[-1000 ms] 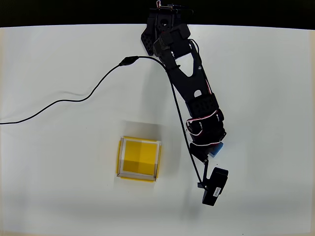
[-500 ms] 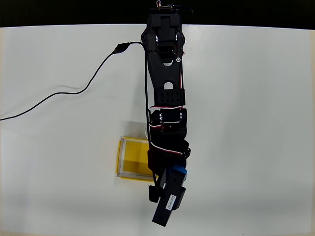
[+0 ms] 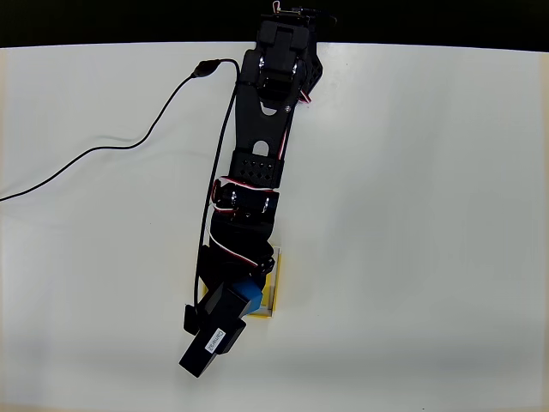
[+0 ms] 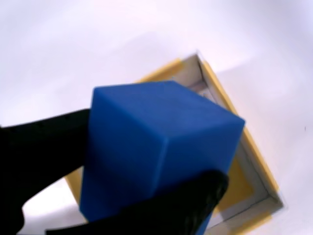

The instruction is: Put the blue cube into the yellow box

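Pincer (image 4: 142, 196) w/ blue cube (image 4: 156, 147) now over yellow box (image 4: 244, 161)

Black arm (image 3: 257, 163), red-white wiring

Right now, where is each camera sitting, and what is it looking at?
Overhead view: sits high above the white table, looking straight down; the whole black arm shows, reaching toward the yellow box.
Wrist view: rides on the pincer, facing down; its black fingers clamp the blue cube over the box.
Both views share the cube, the box and the table.
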Available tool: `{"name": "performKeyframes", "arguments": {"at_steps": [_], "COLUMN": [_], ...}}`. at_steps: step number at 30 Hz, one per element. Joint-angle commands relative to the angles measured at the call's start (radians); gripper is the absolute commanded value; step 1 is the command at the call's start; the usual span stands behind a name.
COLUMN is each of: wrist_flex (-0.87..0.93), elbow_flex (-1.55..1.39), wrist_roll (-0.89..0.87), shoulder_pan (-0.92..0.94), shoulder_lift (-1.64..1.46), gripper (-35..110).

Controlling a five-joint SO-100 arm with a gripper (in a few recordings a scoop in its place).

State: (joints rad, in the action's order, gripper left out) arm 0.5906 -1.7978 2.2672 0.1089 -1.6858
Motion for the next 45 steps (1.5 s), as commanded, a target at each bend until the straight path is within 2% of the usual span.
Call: {"name": "performKeyframes", "arguments": {"at_steps": [1,17,23,28,33,40,45], "wrist_flex": [-0.026,-0.103,-0.204,-0.212,-0.250,-0.252,-0.048], "elbow_flex": [-0.005,-0.066,-0.149,-0.160,-0.143,-0.040,-0.066], "wrist_roll": [-0.005,-0.086,-0.098,-0.110,-0.112,-0.114,-0.161], "shoulder_pan": [0.032,0.040,0.046,0.034,0.006,-0.057,-0.103], "shoulder_lift": [-0.055,0.094,0.106,0.074,0.000,-0.158,-0.339], "gripper": [15,16,31,37,35,24,17]}}
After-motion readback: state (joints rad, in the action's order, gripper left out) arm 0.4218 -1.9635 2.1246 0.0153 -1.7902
